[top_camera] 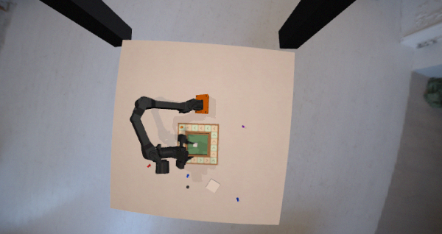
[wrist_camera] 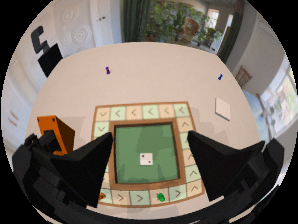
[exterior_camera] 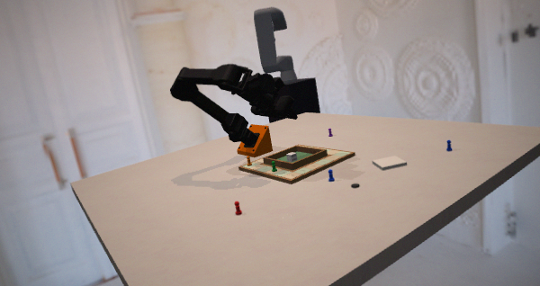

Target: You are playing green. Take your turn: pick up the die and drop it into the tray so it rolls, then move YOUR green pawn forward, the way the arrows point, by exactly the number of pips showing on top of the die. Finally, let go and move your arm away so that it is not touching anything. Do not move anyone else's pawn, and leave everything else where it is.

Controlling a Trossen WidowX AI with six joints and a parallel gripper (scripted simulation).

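- 1 gripper (wrist_camera: 148, 156), fingers spread wide, nothing between them; it hangs above the tray (wrist_camera: 112, 156), touching nothing.
- Die (wrist_camera: 145, 159) white, lying on the tray's green floor, a bit right of centre and toward the near side in the wrist view; top face shows two pips.
- Exterior view: die (exterior_camera: 292, 156) sits inside the brown-walled tray (exterior_camera: 315, 155), clear of the walls.
- Board (exterior_camera: 338, 155) rings the tray with arrow squares.
- Green pawn (exterior_camera: 274, 165) upright on the board's near-left edge track in the exterior view; wrist view shows it (wrist_camera: 160, 196) on the bottom row, just below the tray.
- Orange pawn (exterior_camera: 248, 160) on the board's left corner, just beside the orange arm base (exterior_camera: 256, 140).
- Red pawn (exterior_camera: 238, 208) stands alone on the table (exterior_camera: 180, 234), well apart from the board.
- 2 blue pawns: one (exterior_camera: 330, 175) near the board's front edge, one (exterior_camera: 448, 146) far right.
- Purple pawn (exterior_camera: 329, 132) behind the board.
- Black disc (exterior_camera: 355, 185) near the closer blue pawn.
- White flat card (exterior_camera: 389, 162) right of the board.
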